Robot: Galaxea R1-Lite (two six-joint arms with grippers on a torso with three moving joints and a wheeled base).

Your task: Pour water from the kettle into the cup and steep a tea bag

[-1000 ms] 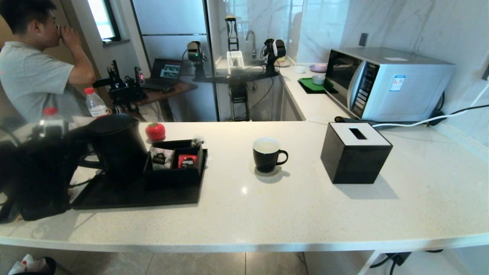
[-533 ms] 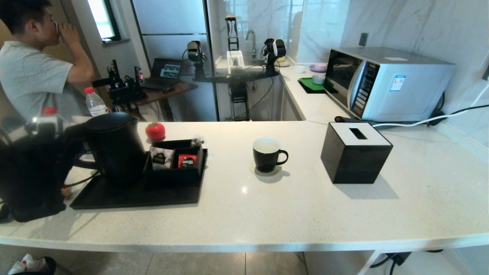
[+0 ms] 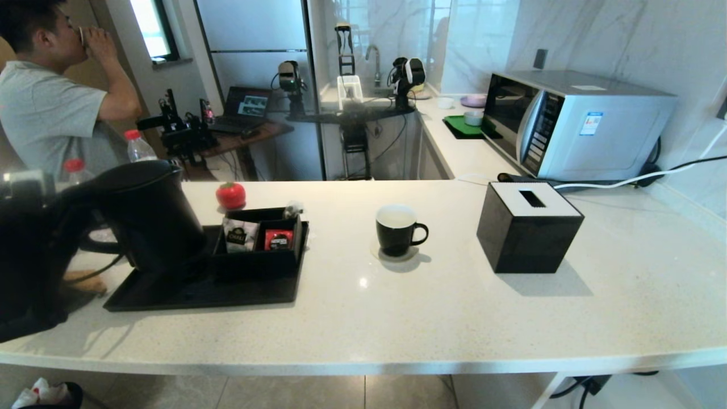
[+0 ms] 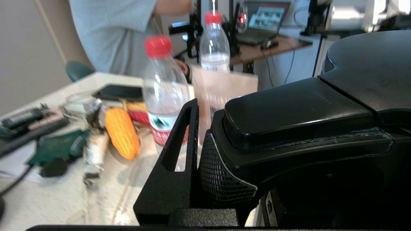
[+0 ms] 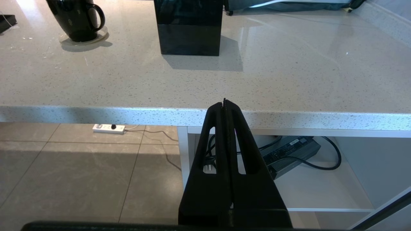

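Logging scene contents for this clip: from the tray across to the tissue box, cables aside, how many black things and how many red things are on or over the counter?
Black: 5 (kettle, cup, tray, sachet box, tissue box)
Red: 2 (tomato-shaped piece, red sachet)
Total: 7

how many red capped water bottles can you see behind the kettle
2. One bottle stands near the kettle handle, which the left claw grips. The other bottle stands farther back, toward the seated person. More may be hidden behind the kettle.
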